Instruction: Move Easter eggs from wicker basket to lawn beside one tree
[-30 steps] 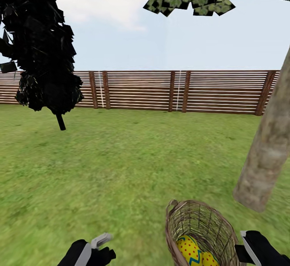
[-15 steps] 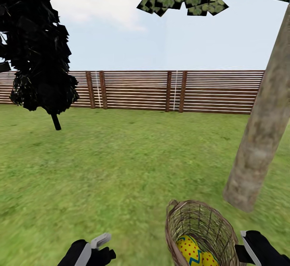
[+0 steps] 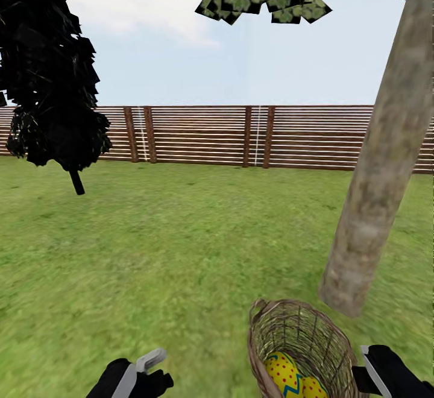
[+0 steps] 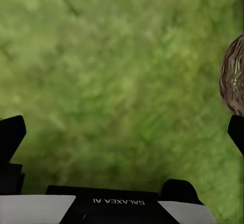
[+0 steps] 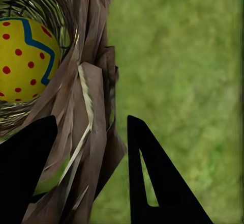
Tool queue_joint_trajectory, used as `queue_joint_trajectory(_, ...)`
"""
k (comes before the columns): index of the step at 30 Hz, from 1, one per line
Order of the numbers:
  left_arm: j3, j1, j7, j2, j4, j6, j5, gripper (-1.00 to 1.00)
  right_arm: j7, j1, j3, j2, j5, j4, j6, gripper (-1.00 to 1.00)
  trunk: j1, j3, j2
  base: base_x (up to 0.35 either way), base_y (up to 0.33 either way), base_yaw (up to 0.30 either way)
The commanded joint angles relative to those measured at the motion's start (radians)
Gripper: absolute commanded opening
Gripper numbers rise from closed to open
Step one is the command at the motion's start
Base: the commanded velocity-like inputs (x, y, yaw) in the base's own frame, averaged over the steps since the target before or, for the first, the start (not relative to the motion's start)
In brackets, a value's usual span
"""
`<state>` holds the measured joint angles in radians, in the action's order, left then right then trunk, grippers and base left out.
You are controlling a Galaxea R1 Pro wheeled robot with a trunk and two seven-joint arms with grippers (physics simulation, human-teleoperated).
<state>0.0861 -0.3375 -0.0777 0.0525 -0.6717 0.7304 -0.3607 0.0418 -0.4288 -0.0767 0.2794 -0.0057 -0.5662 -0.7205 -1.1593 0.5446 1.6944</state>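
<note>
Wicker basket (image 3: 299, 350) w/ eggs (image 3: 283, 374) held near tree (image 3: 377, 163) above lawn (image 3: 169, 247); right end effector (image 5: 89, 168) clenched on basket rim, apparently; left end effector (image 4: 122, 132) released.

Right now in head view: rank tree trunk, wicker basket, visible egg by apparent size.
1. Tree trunk, largest in view.
2. Wicker basket, cut off by the frame edge and nearest the camera, so inflated.
3. Egg, partly hidden inside the basket.

Slatted wooden fence (image 3: 241, 137), dark columnar tree (image 3: 51, 66), pale sky.
</note>
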Motion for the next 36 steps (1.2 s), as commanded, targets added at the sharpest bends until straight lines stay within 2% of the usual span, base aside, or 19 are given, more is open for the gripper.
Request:
queue_joint_trajectory(1,0.004,0.0,-0.008,0.001,-0.002,0.006,-0.011,1.0,0.001,-0.001,-0.002,0.0,-0.005,-0.001,-0.004,-1.0,0.0,0.001,0.001,0.0,-0.338,0.0)
queue_joint_trajectory(10,0.005,-0.001,-0.008,0.001,-0.002,0.006,-0.011,1.0,0.001,-0.001,-0.002,0.004,-0.007,-0.001,-0.004,-1.0,0.0,0.001,0.001,0.041,-0.336,0.0)
queue_joint_trajectory(31,0.005,-0.001,-0.008,0.009,-0.002,-0.016,-0.01,1.0,0.001,-0.001,-0.002,0.005,-0.007,-0.001,-0.004,-1.0,0.0,0.001,0.001,0.211,-0.291,0.0)
queue_joint_trajectory(36,0.005,-0.001,-0.008,0.009,-0.002,-0.016,-0.01,1.0,0.001,-0.001,-0.002,0.006,-0.007,-0.001,-0.004,-1.0,0.0,0.001,0.001,0.034,-0.331,0.0)
